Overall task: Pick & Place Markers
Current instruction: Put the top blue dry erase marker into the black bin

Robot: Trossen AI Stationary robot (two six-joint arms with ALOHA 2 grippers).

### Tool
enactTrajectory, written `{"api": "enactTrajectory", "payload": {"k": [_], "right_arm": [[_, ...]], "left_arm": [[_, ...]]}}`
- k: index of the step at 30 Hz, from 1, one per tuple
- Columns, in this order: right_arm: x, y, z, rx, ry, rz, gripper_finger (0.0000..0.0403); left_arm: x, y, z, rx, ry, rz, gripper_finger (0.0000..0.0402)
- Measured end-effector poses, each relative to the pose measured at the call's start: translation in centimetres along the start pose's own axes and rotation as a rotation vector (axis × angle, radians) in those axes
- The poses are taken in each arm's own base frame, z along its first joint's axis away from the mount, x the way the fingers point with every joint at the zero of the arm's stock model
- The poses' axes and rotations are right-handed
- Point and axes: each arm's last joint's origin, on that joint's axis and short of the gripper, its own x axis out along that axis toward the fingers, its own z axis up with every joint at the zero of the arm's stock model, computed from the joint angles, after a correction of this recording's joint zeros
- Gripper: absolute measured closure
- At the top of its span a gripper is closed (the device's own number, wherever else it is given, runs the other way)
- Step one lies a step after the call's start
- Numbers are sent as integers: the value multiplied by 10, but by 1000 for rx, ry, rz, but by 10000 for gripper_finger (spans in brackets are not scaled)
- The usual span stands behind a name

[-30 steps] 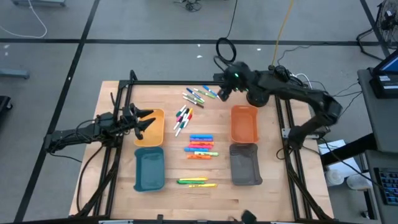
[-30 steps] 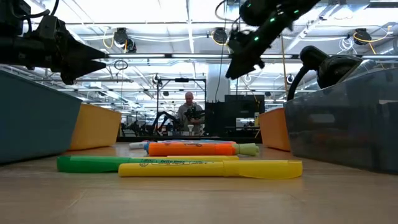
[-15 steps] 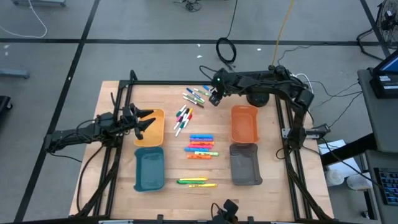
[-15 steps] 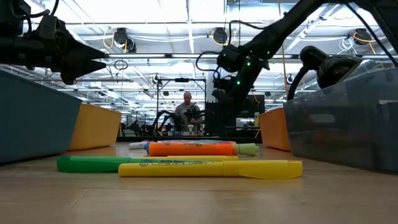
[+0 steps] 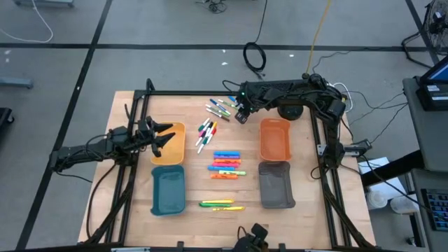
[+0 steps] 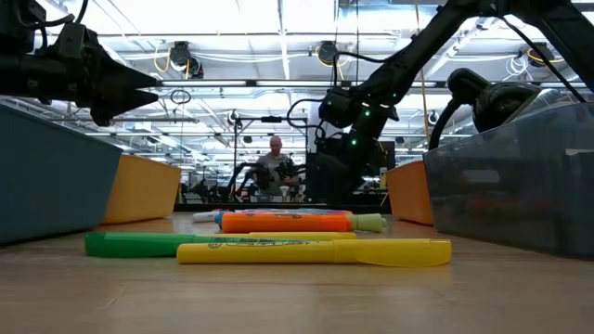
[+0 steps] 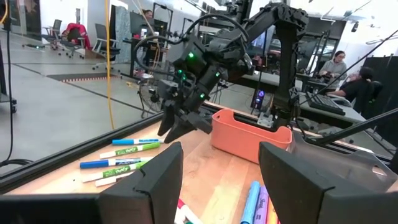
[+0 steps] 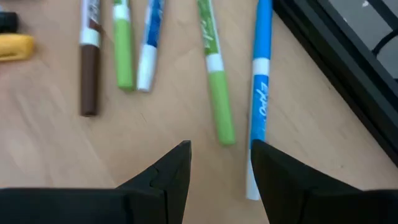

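- Reaching in from the table's far right, the right gripper (image 5: 241,114) hangs low over the far cluster of thin markers (image 5: 222,107), its fingers (image 8: 168,171) parted with nothing between them, tips aimed down at bare wood just beside a green-capped pen (image 8: 216,71) and a blue one (image 8: 261,87).
- Those far pens lie side by side, long axes running roughly left to right across the table.
- A second bunch of thin markers (image 5: 206,133) sits nearer the centre, slanting diagonally.
- The highlighters (image 5: 226,164) are stacked in a row at mid-table, each lying left to right; a green and a yellow one (image 5: 221,204) lie the same way near the front edge.
- The left gripper (image 5: 162,136) waits over the orange tray (image 5: 175,144) at the left, held level, fingers (image 7: 144,186) spread and empty.
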Motion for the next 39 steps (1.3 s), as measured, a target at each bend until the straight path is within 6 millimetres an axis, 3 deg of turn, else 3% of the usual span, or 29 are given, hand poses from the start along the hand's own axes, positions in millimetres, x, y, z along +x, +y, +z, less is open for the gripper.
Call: {"api": "enactTrajectory", "payload": {"k": [10, 21, 30, 39], "right_arm": [[0, -6, 0, 2, 4, -111, 248], [0, -14, -3, 20, 27, -70, 248], [24, -14, -12, 0, 75, -68, 248], [19, -14, -11, -40, 73, -67, 262]], "left_arm": [[0, 0, 0, 0, 0, 0, 188], [0, 0, 0, 0, 0, 0, 188], [0, 0, 0, 0, 0, 1, 188], [0, 0, 0, 0, 0, 0, 188]]}}
